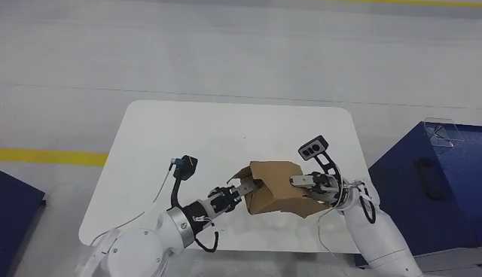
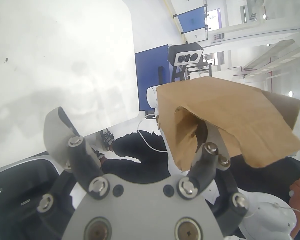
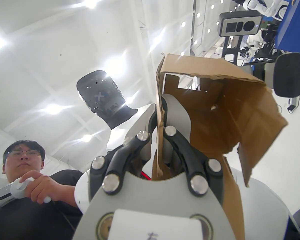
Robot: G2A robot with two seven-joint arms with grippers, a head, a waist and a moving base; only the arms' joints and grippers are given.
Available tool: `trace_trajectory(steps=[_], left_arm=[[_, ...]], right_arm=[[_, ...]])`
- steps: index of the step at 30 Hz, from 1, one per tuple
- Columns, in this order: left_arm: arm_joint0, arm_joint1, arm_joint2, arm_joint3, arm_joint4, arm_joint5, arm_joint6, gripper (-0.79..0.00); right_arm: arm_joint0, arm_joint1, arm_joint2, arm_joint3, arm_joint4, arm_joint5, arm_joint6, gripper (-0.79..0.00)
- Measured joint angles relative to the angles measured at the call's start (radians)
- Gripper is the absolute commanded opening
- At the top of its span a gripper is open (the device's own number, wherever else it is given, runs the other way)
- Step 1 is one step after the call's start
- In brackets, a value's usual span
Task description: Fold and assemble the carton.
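Note:
A brown carton, partly folded with loose flaps, is held over the front right part of the white table. My right gripper is at its right side. In the right wrist view this gripper is shut on one wall of the carton, one finger inside and one outside. My left gripper is at the carton's left end. In the left wrist view it is open: one finger is tucked into the carton's open end, the other finger stands free.
A blue cabinet stands just off the table's right edge, and another blue box sits at the far left. The table's back and left parts are bare white surface. Both arms come in over the front edge.

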Motion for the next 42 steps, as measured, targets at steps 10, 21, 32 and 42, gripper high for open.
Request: trace_trajectory(steps=[10, 21, 32, 42], left_arm=[[0.033, 0.005, -0.073, -0.099, -0.055, -0.022, 0.018, 0.0], [0.008, 0.004, -0.041, -0.101, 0.016, -0.029, 0.059, 0.0], [-0.005, 0.006, -0.012, -0.075, 0.067, 0.032, 0.038, 0.0], [-0.021, 0.004, 0.018, -0.051, 0.094, 0.042, 0.043, 0.0]], right_arm=[[0.031, -0.005, 0.016, 0.048, -0.051, -0.058, -0.026, -0.785], [0.042, -0.012, -0.015, 0.051, -0.121, -0.092, 0.004, -0.785], [0.05, -0.017, -0.005, 0.063, -0.084, -0.08, 0.011, -0.785], [0.053, -0.022, -0.013, 0.056, -0.093, -0.08, 0.011, -0.785]])
